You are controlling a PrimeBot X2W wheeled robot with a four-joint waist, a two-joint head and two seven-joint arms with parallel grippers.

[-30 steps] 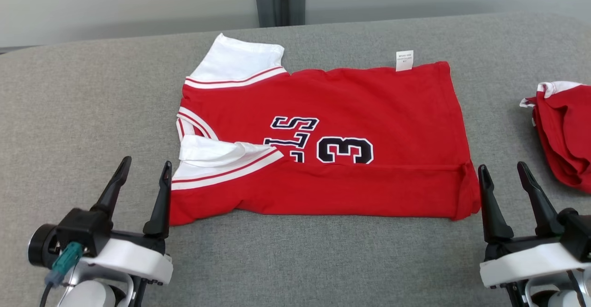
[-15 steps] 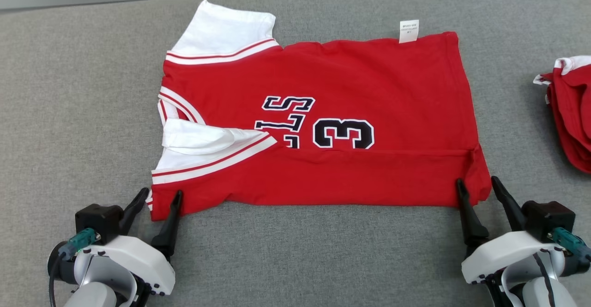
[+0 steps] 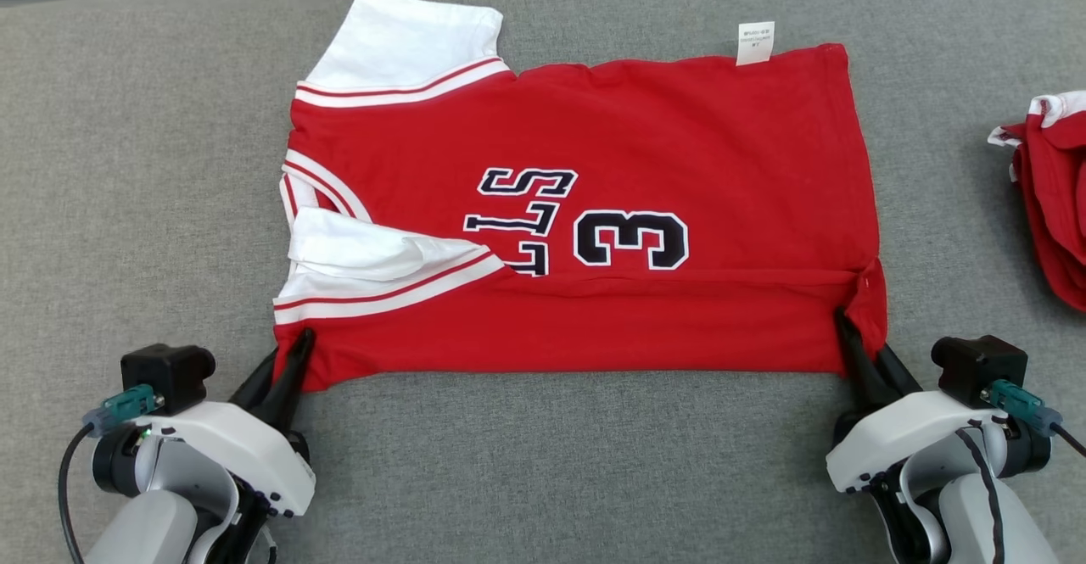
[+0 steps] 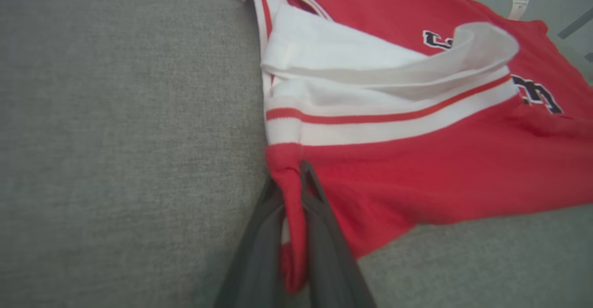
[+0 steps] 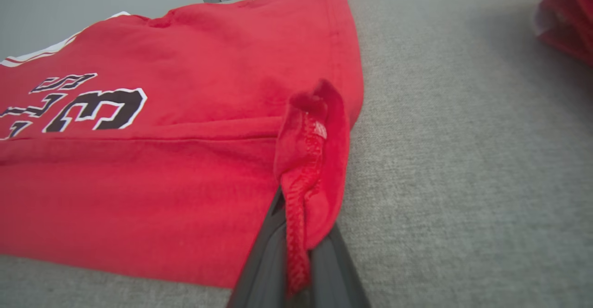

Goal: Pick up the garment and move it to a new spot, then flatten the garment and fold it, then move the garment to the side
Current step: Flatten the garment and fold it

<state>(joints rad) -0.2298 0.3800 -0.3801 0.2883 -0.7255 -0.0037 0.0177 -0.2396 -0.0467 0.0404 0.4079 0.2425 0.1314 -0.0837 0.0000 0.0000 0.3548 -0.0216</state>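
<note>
The garment (image 3: 594, 148) is a red jersey with white sleeves and a black "3", lying sideways and partly folded on the grey surface. My left gripper (image 3: 293, 359) is shut on the garment's near left corner; the left wrist view shows red cloth (image 4: 289, 215) pinched between the dark fingers. At the near right corner my right gripper (image 3: 855, 343) is shut on the hem, and in the right wrist view the bunched red hem (image 5: 305, 169) stands up between its fingers.
Another red and white garment (image 3: 1052, 191) lies bunched at the right edge. The grey padded surface (image 3: 127, 165) spreads wide around the jersey. A white label (image 3: 755, 42) sticks out at the jersey's far edge.
Both grippers moved down from open, apart from the cloth, to the jersey's near corners and shut on them. The head camera tipped down, shifting the whole picture.
</note>
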